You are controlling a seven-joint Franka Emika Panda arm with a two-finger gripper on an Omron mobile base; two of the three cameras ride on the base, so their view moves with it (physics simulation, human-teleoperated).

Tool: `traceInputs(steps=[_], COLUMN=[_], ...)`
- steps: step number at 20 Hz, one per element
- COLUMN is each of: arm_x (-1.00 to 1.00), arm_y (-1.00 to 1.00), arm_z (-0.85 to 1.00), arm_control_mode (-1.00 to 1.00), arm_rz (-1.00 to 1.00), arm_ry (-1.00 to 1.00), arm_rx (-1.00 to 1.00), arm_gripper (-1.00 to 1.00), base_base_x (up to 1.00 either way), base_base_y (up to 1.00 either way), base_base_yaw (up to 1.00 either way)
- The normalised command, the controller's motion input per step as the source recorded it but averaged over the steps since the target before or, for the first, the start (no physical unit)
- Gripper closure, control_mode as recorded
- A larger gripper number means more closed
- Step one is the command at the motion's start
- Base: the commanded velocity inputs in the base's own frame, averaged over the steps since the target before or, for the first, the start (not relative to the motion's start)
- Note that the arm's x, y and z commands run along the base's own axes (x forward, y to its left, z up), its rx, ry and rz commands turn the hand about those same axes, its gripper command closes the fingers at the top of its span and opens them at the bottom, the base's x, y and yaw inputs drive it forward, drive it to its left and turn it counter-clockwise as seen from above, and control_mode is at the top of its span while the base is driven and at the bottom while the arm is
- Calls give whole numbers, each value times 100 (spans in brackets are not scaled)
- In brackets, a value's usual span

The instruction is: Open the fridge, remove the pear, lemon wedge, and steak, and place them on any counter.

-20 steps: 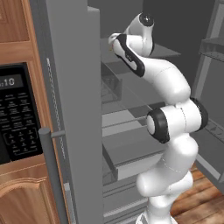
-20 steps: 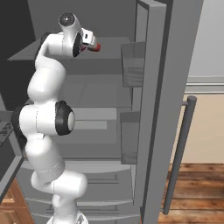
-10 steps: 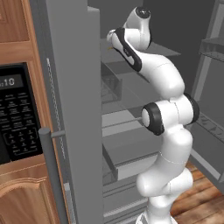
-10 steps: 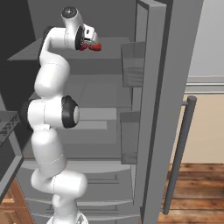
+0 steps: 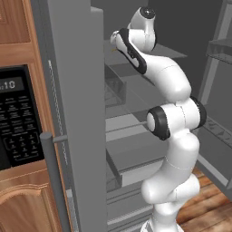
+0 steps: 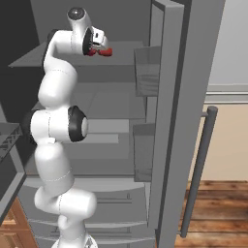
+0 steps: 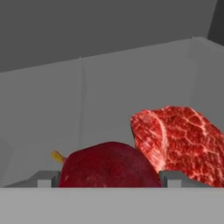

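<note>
Reaching onto the top shelf (image 6: 58, 59) of the open fridge (image 6: 169, 121), the gripper (image 7: 107, 177) straddles the pear (image 7: 107, 168), a dark red fruit with a short yellowish stem, so the step in hand is judged to be the pick of the first item. In the hand view the two finger tips (image 7: 46, 178) stand apart on either side of the pear; whether they already press on its skin cannot be told, so no grip is confirmed. The next move calls for closing the jaws evenly on the pear without nudging the steak (image 7: 177, 140), then lifting clear of the shelf and backing out between the doors toward a counter. The steak lies on the same shelf, just beside the pear and touching or nearly touching it. In the right base view a red item (image 6: 104, 51) shows at the gripper. The door bins (image 6: 147, 70) appear empty
</note>
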Motion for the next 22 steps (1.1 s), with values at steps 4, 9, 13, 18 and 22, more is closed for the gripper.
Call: traceInputs(steps=[4,9,13,18,22], arm_x=[-79,-100,-100,-100,-100], arm_y=[-7,-26,-41,-13,0], arm_z=[-16,-3,-4,41,40], arm_control_mode=[-100,-100,-100,-100,-100], arm_rz=[0,2,4,11,15], arm_ry=[-17,-23,-12,1,7], arm_rx=[-4,-4,0,-1,-9], arm_gripper=[100,100,100,100,100], base_base_x=[0,0,0,0,0], base_base_y=[0,0,0,0,0], base_base_yaw=[0,0,0,0,0])
